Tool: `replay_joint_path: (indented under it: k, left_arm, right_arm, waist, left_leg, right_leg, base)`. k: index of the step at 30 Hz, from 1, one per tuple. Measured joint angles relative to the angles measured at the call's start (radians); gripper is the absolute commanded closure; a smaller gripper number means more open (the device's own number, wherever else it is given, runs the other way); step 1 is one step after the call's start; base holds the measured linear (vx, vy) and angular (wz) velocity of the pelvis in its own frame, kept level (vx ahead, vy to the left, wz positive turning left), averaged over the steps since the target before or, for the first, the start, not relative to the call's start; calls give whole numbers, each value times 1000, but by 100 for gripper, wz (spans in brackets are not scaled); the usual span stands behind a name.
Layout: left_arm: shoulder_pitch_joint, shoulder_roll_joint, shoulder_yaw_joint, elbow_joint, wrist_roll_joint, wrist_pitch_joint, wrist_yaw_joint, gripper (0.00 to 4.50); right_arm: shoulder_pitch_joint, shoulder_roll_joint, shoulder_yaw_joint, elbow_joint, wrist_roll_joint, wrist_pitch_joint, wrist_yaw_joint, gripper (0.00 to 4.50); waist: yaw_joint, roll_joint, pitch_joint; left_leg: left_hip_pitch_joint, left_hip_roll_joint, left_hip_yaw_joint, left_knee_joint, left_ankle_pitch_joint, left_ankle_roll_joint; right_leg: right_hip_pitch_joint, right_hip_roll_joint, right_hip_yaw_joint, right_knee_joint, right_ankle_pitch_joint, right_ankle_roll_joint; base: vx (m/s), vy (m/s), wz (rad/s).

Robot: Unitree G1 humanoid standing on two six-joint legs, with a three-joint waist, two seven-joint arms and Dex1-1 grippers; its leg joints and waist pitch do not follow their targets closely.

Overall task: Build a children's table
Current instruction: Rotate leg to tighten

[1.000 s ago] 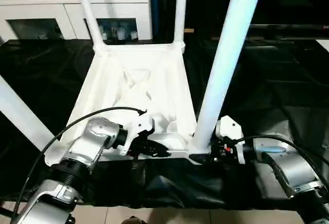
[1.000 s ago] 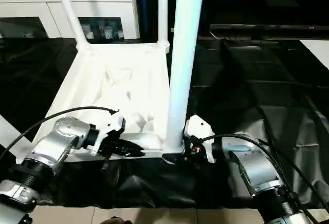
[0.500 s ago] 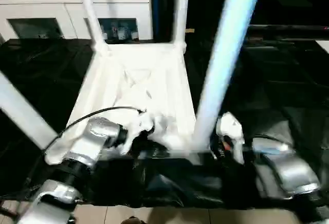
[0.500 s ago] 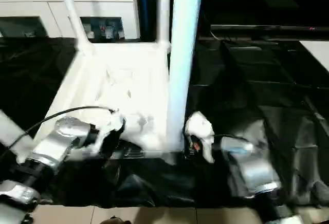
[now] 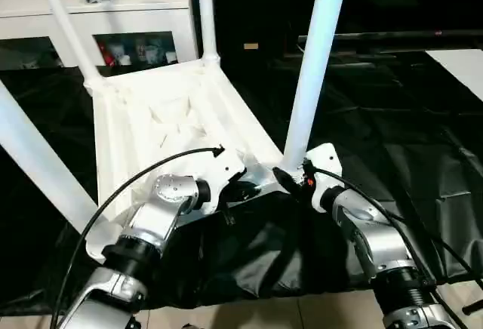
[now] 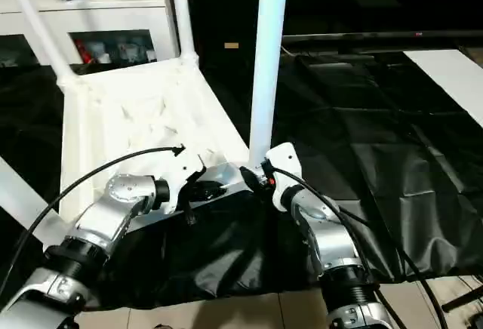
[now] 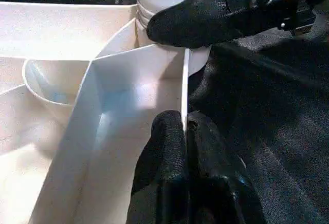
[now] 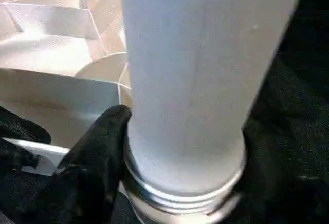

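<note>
Since the earlier frame your table (image 5: 162, 121) has swung, its near end now toward the right. It lies upside down on the black sheet (image 5: 392, 140), long axis running near to far, four white legs pointing up. Your left gripper (image 7: 185, 131) pinches the near rim; your right gripper (image 8: 180, 183) clasps the near right leg (image 5: 313, 65) at its socket.

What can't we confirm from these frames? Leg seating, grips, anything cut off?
- Near-right leg: the right wrist view shows threads at its base, but the right gripper covers the socket, so how fully it is seated is unclear.
- All four leg tips: cut off by the top or left edge in the eye views.
- Near-left corner socket: covered by the left forearm.
- Left gripper: shut on the table rim; depth of bite hidden.
</note>
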Motion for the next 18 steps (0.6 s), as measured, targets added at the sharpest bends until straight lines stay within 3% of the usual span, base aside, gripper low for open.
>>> replay_joint_path:
  k: [5, 12, 18]
  left_arm:
    - [10, 2, -3, -23, 0, 0, -39, 450]
    - [22, 70, -23, -47, -53, -13, -195, 450]
    - [26, 124, -31, -46, -80, -23, -318, 450]
  right_arm:
    - [2, -30, 8, -2, 1, -23, 68, 54]
    - [41, -171, 68, -82, 38, -44, 338, 54]
    - [69, -248, 100, -129, 84, -33, 507, 54]
  waist:
    - [10, 2, -1]
    - [46, 6, -2]
    - [57, 6, -2]
  left_leg:
    - [-1, -1, 0, -1, 0, 0]
    - [-3, 3, 2, -2, 0, 0]
    - [-4, 4, 4, 2, 0, 0]
  right_leg:
    - [0, 0, 1, 0, 2, -2]
    - [-1, 2, -1, 1, 2, -5]
    - [0, 1, -1, 2, 2, -5]
  base:
    - [0, 0, 0]
    - [0, 0, 0]
    - [0, 0, 0]
